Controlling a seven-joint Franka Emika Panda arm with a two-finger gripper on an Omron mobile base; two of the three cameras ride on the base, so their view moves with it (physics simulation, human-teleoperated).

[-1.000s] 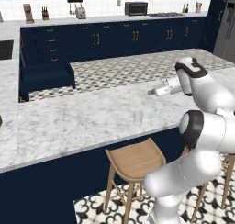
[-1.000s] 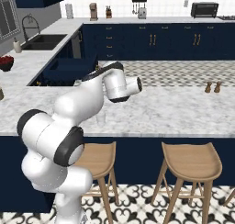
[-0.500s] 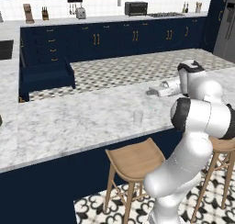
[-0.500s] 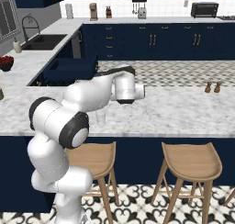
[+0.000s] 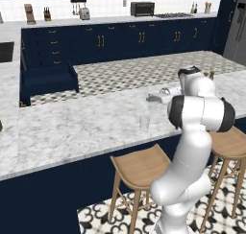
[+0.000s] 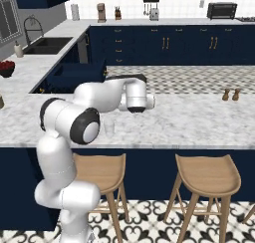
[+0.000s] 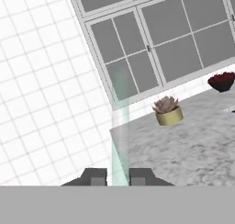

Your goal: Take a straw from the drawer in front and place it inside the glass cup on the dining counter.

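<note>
In the hand view a pale green see-through straw [image 7: 119, 126] rises between my two fingertips, and my gripper [image 7: 118, 176] is shut on the straw. From the left base view my gripper [image 5: 153, 99] hovers over the dining counter [image 5: 72, 127], just above and to the right of the glass cup [image 5: 144, 122]. That cup [image 6: 109, 128] stands upright near the front edge of the marble dining counter [image 6: 194, 120], beside my forearm. The navy drawer [image 5: 48, 79] stands pulled open across the aisle, and its open box [image 6: 74, 75] also appears in the right base view.
Wooden stools [image 5: 141, 166] [image 6: 206, 175] stand under the counter's front edge. Two small shakers [image 6: 230, 94] sit at the counter's far right. Ahead of the hand are a small plant pot [image 7: 167, 112], a dark red bowl [image 7: 222, 81] and a window.
The arm has swung its elbow round and carried the hand a little left over the counter, closer to the glass cup. The grip on the straw has stayed shut.
</note>
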